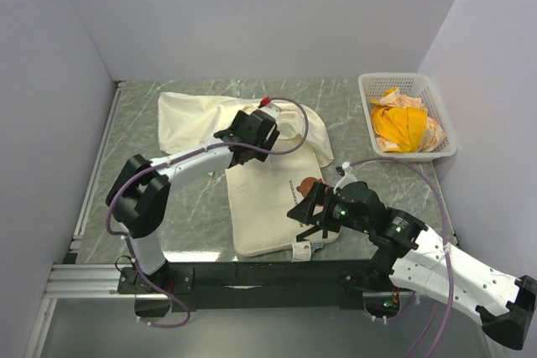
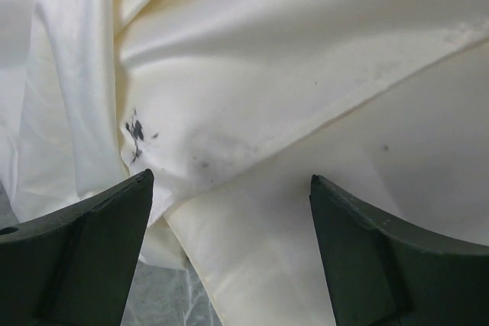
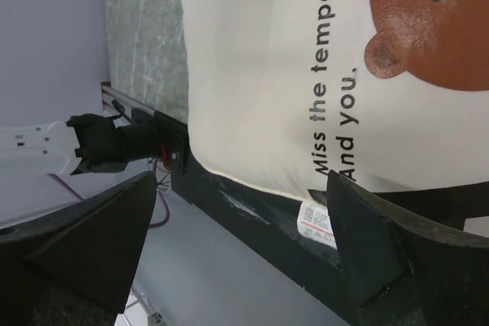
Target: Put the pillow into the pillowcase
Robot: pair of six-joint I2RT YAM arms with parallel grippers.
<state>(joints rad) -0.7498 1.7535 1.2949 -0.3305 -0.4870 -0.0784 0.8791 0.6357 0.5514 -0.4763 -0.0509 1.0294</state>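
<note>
The pillow (image 1: 267,203) lies flat in the middle of the table, cream, with a brown bear print and black lettering, and white tags (image 1: 302,250) at its near edge. The limp cream pillowcase (image 1: 197,116) lies behind it, overlapping its far end. My left gripper (image 1: 243,150) hovers open over that overlap; its view shows sheeny pillowcase folds (image 2: 267,51) and the smooth pillow corner (image 2: 306,234) between the left gripper's (image 2: 229,188) empty jaws. My right gripper (image 1: 304,212) is open over the pillow's near right part (image 3: 260,74), beside the tag (image 3: 315,223).
A white basket (image 1: 367,106) holding orange-yellow cloth (image 1: 401,123) stands at the back right. The grey marble table (image 1: 185,207) is walled on three sides. The black base rail (image 1: 252,275) runs along the near edge.
</note>
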